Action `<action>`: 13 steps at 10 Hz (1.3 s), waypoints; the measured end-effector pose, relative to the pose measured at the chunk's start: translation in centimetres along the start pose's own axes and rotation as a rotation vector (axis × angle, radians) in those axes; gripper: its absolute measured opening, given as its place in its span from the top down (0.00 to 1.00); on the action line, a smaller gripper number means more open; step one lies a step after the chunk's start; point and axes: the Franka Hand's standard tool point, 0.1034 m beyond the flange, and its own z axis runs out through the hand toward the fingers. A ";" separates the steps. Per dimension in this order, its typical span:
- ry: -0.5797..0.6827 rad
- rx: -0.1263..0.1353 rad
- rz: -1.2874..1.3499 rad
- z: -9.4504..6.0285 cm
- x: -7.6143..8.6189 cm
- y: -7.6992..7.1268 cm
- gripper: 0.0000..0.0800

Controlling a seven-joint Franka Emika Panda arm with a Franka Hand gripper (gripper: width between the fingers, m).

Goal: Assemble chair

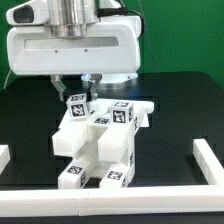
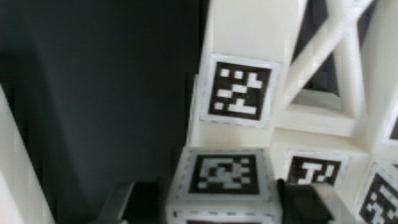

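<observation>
The chair [image 1: 100, 140] stands partly built in the middle of the black table, a cluster of white blocky pieces with black-and-white tags. My gripper [image 1: 83, 92] comes straight down from the robot body onto its rear part. In the wrist view my gripper [image 2: 217, 202] has its dark fingers [image 2: 143, 202] on both sides of a white tagged chair piece [image 2: 222, 172], touching it. Beyond it stands an upright slab [image 2: 238, 95] with a tag, and slanted white bars [image 2: 338, 60]. The fingertips are hidden in the exterior view.
White border rails lie at the exterior view's left [image 1: 5, 155], right [image 1: 205, 158] and front [image 1: 100, 197] of the black table [image 1: 175, 120]. The big white robot body [image 1: 75, 45] hangs over the back of the chair.
</observation>
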 end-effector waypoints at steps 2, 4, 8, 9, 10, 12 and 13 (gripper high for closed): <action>0.000 0.000 0.152 0.0 0.0 0.0 0.64; 0.000 0.000 0.294 0.0 0.0 -0.1 0.64; 0.005 0.002 0.731 0.0 0.6 -0.8 0.64; 0.005 0.012 0.882 0.0 0.8 -0.7 0.64; 0.003 0.014 1.007 0.1 0.8 -0.7 0.64; 0.004 0.018 1.228 0.2 1.0 -0.9 0.64; 0.004 0.020 1.259 0.2 1.0 -0.9 0.64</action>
